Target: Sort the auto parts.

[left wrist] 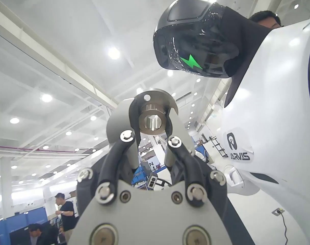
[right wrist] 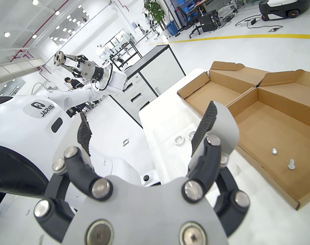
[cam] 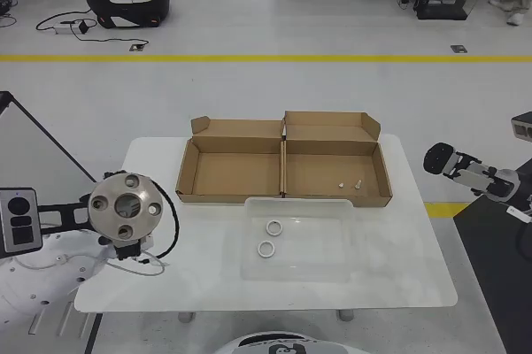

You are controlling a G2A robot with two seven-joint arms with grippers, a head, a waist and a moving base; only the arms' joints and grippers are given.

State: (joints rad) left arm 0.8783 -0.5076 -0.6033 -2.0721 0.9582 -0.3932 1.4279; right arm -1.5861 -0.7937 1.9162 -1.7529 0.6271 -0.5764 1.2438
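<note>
1. Left gripper (left wrist: 153, 118) is clamped on the hub of a round metal flange (cam: 127, 208). On the left wrist camera I see both fingers (left wrist: 119, 124) pressed against that hub, with the gripper turned up toward the ceiling.
2. From the top camera the flange sits at the left edge of the table (cam: 407, 265). Its holed disc faces up and covers the fingertips beneath it.
3. Right gripper (right wrist: 147, 128) stands wide apart with nothing between its ribbed pads, held off the table's right side.
4. One silver ring (cam: 273, 227) and a second ring (cam: 266, 250) lie close together in the clear tray (cam: 323, 252) at the table's front. The tray's walls are hard to pick out against the white top. On the right wrist camera, one ring is half hidden behind a pad.
5. Behind the tray, the left box (cam: 230, 175) and the right box (cam: 319, 173) stand side by side, touching.
6. In the right box, near its front wall, lie a bolt (right wrist: 291, 164) and a smaller piece (right wrist: 274, 151) whose kind I cannot tell.
</note>
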